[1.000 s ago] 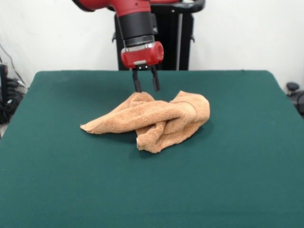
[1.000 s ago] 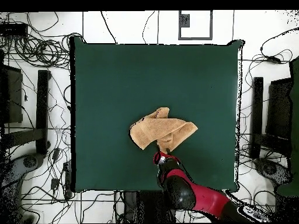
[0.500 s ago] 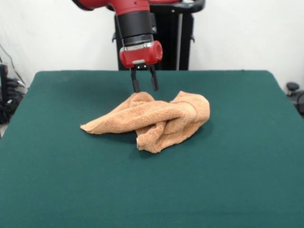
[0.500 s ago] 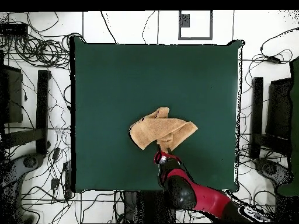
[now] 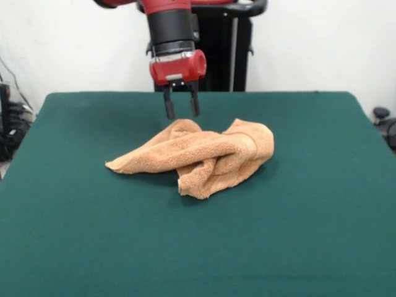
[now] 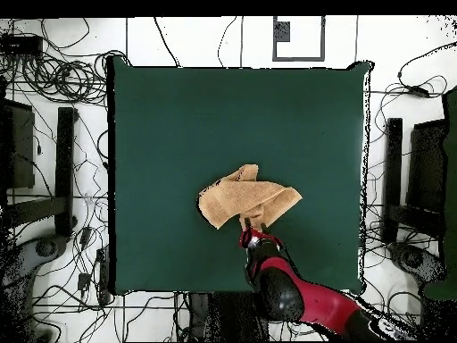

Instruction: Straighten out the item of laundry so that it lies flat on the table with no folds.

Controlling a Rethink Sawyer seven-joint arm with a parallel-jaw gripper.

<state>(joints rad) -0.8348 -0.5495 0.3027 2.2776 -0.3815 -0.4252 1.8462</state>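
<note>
Several folds bunch the orange-tan towel [image 5: 201, 154] on the table [image 5: 309, 235].

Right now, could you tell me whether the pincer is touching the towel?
Apart. In the front view the open pincer hangs above the towel, with green table showing between its tips and the cloth.

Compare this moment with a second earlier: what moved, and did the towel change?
The gripper, open and empty, rose and drifted toward the front view's left, away from the towel. The towel stayed crumpled and folded in the same spot on the table.
</note>
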